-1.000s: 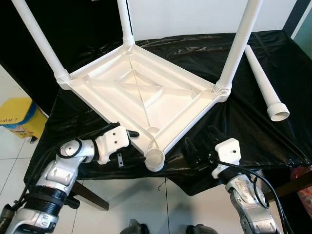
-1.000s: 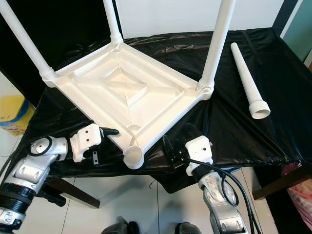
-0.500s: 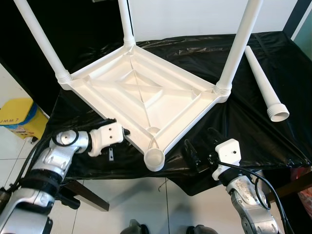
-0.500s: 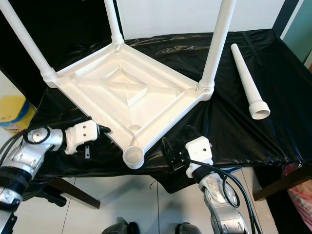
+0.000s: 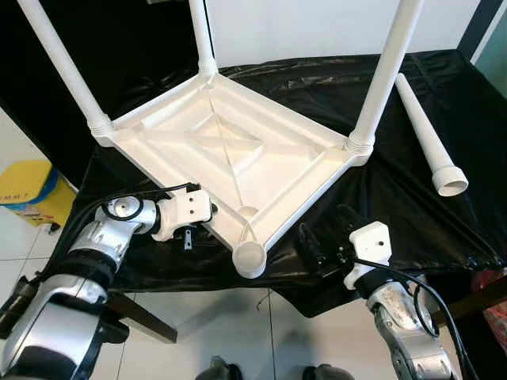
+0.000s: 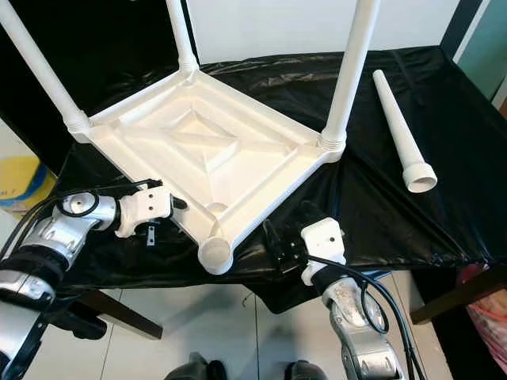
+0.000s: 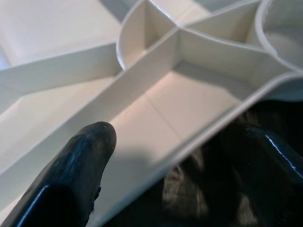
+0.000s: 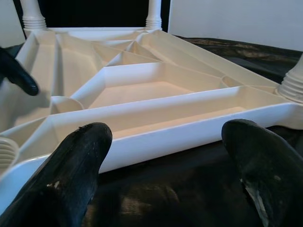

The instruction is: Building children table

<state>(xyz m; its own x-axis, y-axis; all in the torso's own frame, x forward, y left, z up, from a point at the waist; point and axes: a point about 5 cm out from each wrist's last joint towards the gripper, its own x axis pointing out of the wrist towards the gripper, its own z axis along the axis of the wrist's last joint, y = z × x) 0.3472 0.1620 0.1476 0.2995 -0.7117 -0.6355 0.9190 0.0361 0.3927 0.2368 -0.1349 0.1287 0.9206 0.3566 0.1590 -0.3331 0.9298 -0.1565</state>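
Observation:
A white plastic table top (image 5: 277,170) lies upside down on a black-covered bench (image 5: 400,210). Three white legs stand screwed into its corners, among them the right leg (image 5: 386,71) and the left leg (image 5: 63,67). The near corner socket (image 5: 249,259) holds no leg. A loose white leg (image 5: 426,134) lies on the cloth at the right. My left gripper (image 5: 208,214) is open astride the top's near-left rim (image 7: 199,142), one finger (image 7: 78,177) inside it and one outside. My right gripper (image 5: 326,231) is open on the cloth, facing the near-right rim (image 8: 189,135).
A yellow box (image 5: 28,190) stands on the tiled floor at the left. The bench's front edge runs just below both grippers. A white wall rises behind the bench, with dark drapery at the back left.
My left forearm has moved forward and its wrist has turned, with the fingers staying at the rim. The right gripper and the table top have barely moved.

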